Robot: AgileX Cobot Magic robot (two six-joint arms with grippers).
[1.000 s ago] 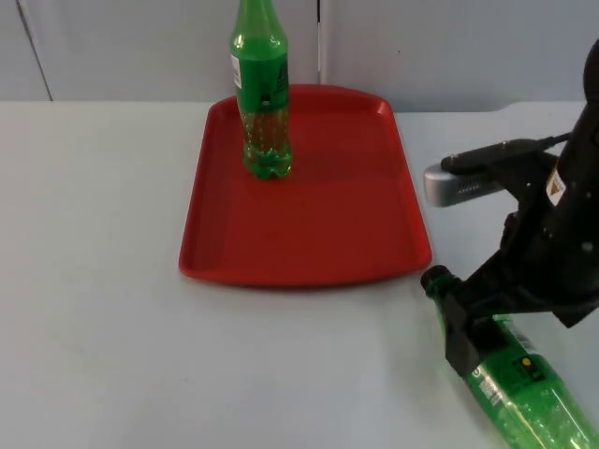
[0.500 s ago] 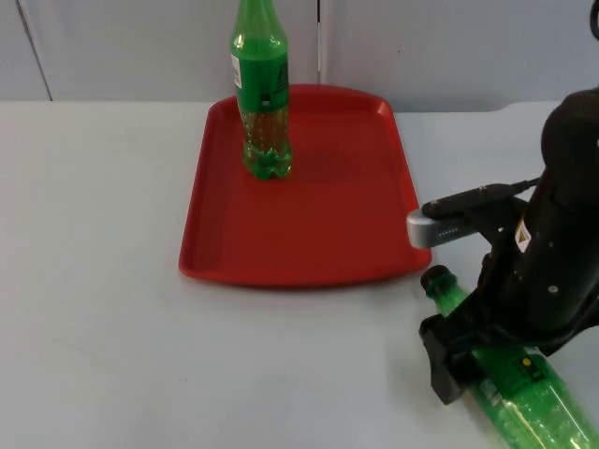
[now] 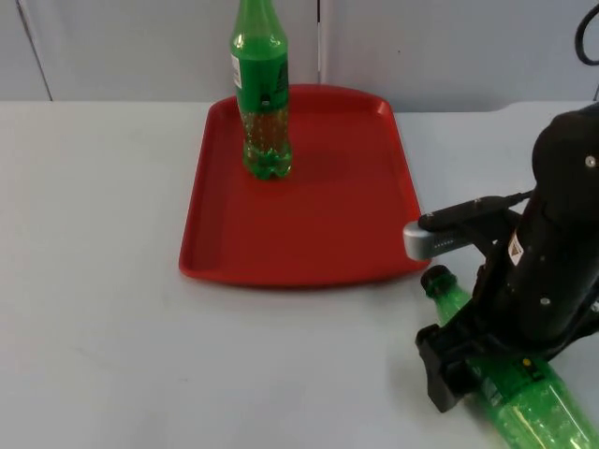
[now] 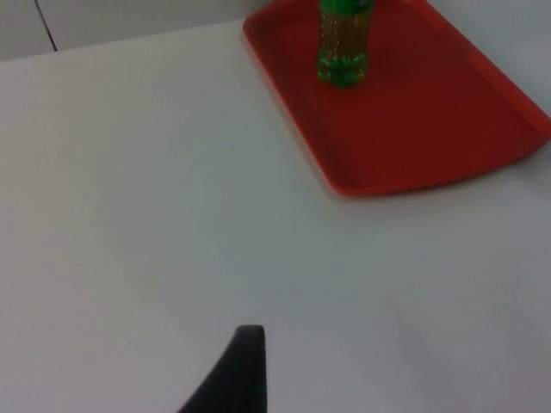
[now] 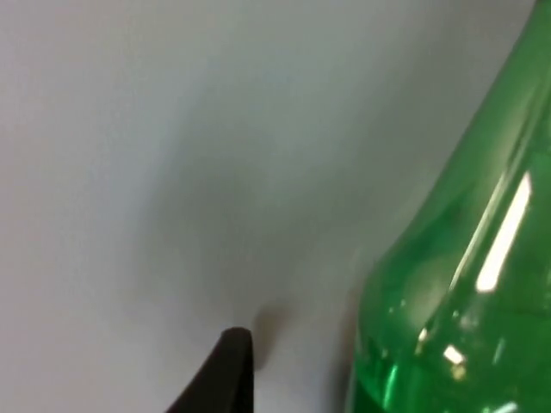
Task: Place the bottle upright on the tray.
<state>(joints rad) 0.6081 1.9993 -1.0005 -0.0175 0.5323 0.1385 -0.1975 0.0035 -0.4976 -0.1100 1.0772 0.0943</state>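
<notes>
Your right gripper [image 3: 447,369] sits low over a green bottle [image 3: 510,398] lying on the white counter [image 3: 94,281], just beside the red tray [image 3: 309,234]; whether it grips, you cannot tell. Straddle the shoulder squarely before lifting. Your left arm waits.

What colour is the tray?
Red; the tray shows best in the top view.

A white table top [image 3: 94,281] meets a grey partition wall [image 3: 468,47].
</notes>
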